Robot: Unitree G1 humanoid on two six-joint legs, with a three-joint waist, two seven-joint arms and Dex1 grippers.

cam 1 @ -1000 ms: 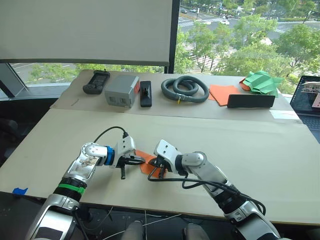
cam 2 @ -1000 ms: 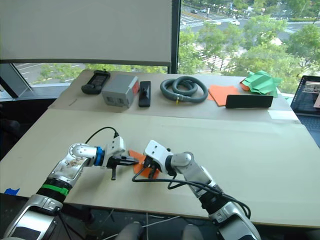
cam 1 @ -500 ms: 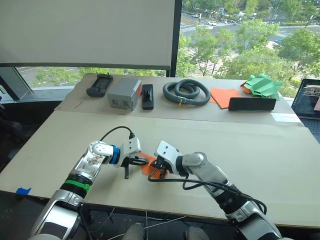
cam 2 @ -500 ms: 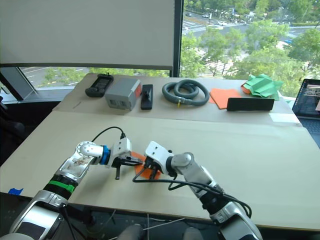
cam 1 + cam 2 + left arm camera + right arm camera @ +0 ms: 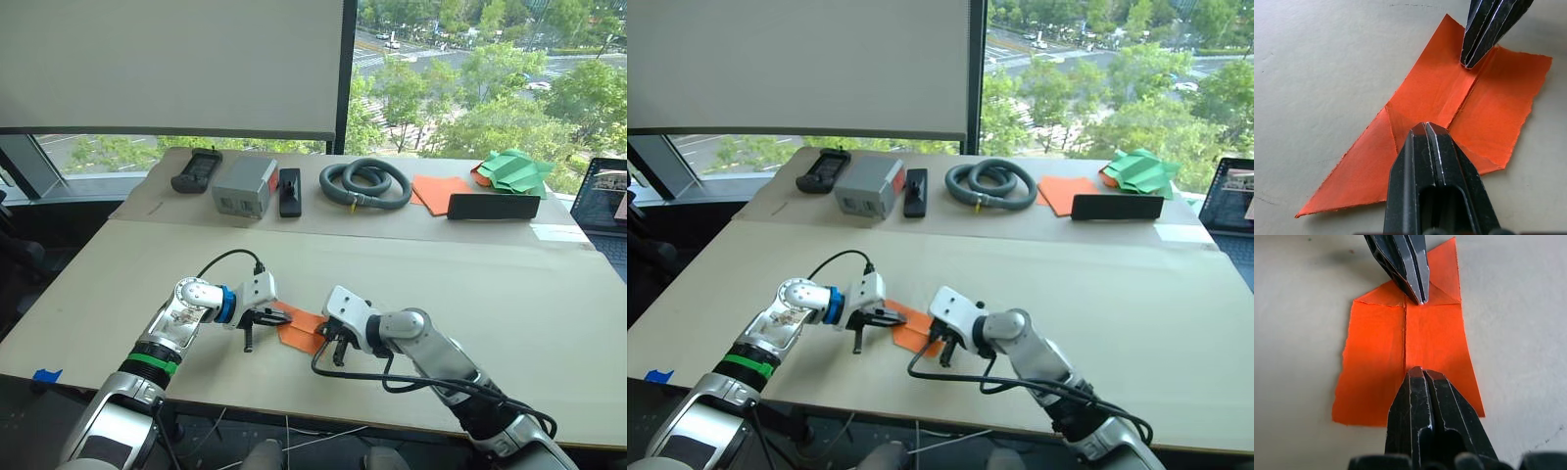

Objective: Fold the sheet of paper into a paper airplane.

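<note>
The sheet of paper [image 5: 1430,93] lies flat on the near table. It is bright orange, with a centre crease and two corners folded into a point at one end. My left gripper [image 5: 279,317] is shut, its tips pressing the crease near the pointed end [image 5: 1421,298]. My right gripper [image 5: 336,345] is also shut, its tips [image 5: 1418,372] on the same crease at the paper's square end. The two sets of tips face each other along the crease, about a gripper's width apart. The paper airplane is still being folded from this sheet.
On the far table stand a black remote [image 5: 196,168], a grey box [image 5: 243,185], a black device [image 5: 288,190], a coiled grey hose [image 5: 364,182], an orange paper stack [image 5: 436,189], a black bar [image 5: 493,207] and green paper shapes [image 5: 511,168]. A laptop [image 5: 602,196] sits at the far right.
My right gripper has drawn back along the crease, away from the left gripper, uncovering more of the paper. The left gripper has stayed on the pointed end.
</note>
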